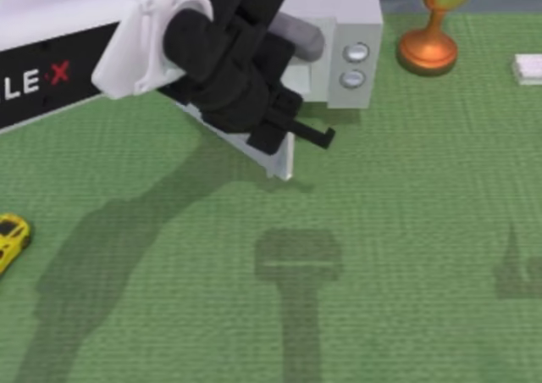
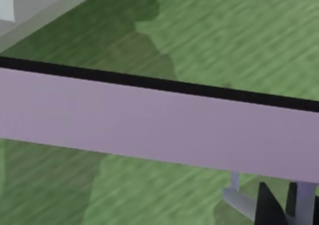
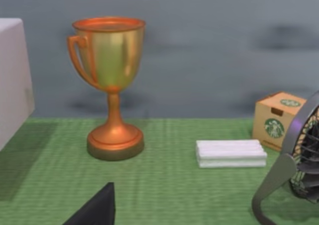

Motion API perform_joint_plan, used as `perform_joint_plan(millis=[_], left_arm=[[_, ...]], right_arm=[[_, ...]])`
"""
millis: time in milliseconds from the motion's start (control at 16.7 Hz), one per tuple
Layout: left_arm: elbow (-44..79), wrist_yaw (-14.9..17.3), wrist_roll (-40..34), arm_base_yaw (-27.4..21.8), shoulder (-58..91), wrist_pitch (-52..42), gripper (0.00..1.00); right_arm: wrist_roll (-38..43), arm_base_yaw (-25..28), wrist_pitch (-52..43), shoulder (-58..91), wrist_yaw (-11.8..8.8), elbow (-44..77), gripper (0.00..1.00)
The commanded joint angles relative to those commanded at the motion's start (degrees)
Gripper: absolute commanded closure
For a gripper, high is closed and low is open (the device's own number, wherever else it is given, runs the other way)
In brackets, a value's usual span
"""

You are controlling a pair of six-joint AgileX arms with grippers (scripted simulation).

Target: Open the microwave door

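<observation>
Microwave (image 1: 351, 10) light grey, knobs (image 1: 356, 53) silver; desk (image 1: 406, 230) woven green; trophy (image 3: 110, 80) gold-orange; toy car (image 1: 10, 237) yellow; box (image 3: 276, 120) tan.

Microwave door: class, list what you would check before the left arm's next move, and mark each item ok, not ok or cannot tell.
1. Door swung off the microwave front: ok, its free edge stands out over the mat in the top view.
2. Door fully open: cannot tell, the arm covers the hinge side.
3. Left gripper at the door: ok, it sits over the door's free edge.
4. Grip on the handle: cannot tell, the fingers' state is not clear in any view.
5. Trophy off the door's path: ok, it stands right of the microwave.
6. Right arm out of the way: ok, it is not in the top view.
</observation>
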Motion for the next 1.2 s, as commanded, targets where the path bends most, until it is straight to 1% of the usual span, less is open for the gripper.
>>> perform_joint_plan(millis=[240,1200], left_arm=[[-2.6,2.3,4.3,1.4,-2.1,0.5,1.0],[-2.8,2.4,4.5,1.5,-2.1,0.5,1.0]], right_arm=[[0.0,0.0,0.0,0.0,0.0,0.0,0.0],[0.0,0.0,0.0,0.0,0.0,0.0,0.0]])
